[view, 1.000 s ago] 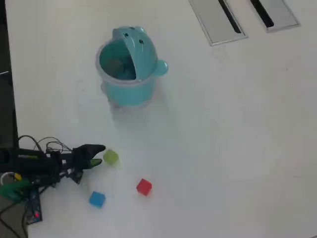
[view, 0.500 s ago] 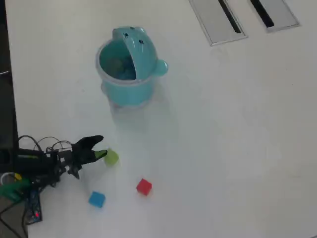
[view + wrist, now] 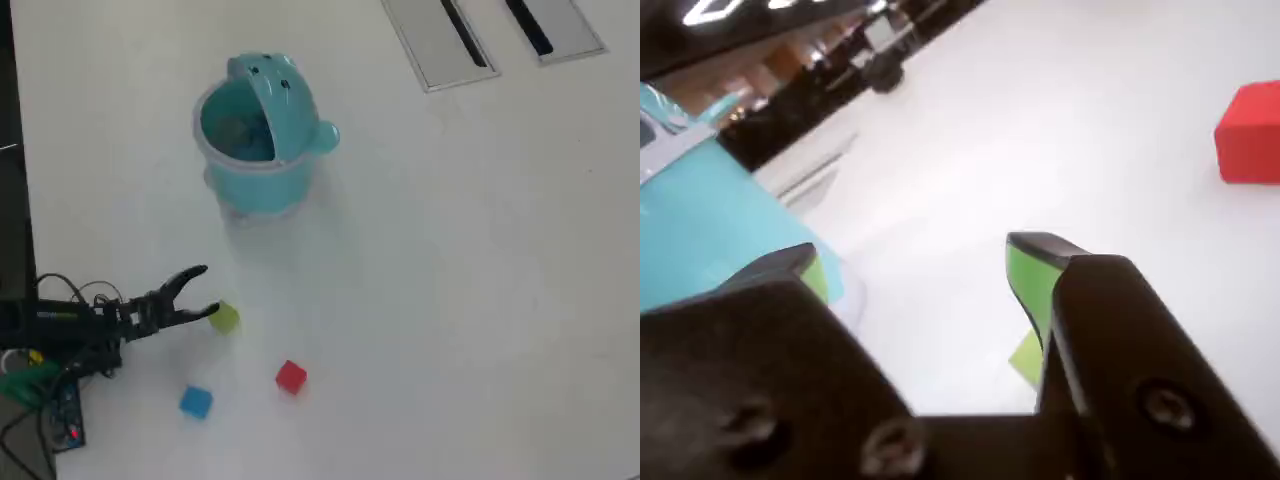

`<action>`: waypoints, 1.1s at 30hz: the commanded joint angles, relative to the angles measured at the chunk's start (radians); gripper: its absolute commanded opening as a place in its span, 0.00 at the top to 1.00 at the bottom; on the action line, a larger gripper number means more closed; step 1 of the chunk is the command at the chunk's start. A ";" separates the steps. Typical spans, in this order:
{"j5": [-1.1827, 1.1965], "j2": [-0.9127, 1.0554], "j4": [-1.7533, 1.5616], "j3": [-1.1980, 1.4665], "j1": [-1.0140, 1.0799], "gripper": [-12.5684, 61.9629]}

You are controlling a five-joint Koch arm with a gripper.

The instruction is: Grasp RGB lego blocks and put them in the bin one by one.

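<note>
My gripper [image 3: 208,290] stands open at the lower left of the overhead view, its two dark fingers partly spread. The yellow-green block [image 3: 225,318] lies on the table right by the tip of the lower finger, not between the jaws. In the wrist view my gripper [image 3: 920,255] shows green-lined fingers [image 3: 1032,285], with a corner of the yellow-green block [image 3: 1025,358] beside the right one. The red block [image 3: 291,377] [image 3: 1250,133] and the blue block [image 3: 196,402] rest on the table apart from the gripper. The teal bin [image 3: 258,170] [image 3: 700,220] stands upright further up the table.
Two grey slotted panels [image 3: 440,40] are set into the white table [image 3: 450,280] at the top right. The arm's base with cables and a small board [image 3: 60,410] sits at the lower left edge, next to the table's dark left border.
The gripper has turned with its jaws still partly open, the upper finger swinging toward the bin. The yellow-green block has stayed in place by the lower fingertip.
</note>
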 commanded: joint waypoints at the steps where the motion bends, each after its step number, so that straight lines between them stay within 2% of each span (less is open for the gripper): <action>1: -0.092 0.058 0.037 -0.115 0.009 0.40; 6: -0.181 0.040 0.097 -0.232 0.064 0.40; 10: -0.264 0.038 0.344 -0.390 0.091 0.40; 17: -0.439 0.044 0.554 -0.454 0.117 0.39; 25: -0.604 -0.038 0.588 -0.497 0.244 0.39; 33: -0.641 -0.184 0.629 -0.607 0.308 0.39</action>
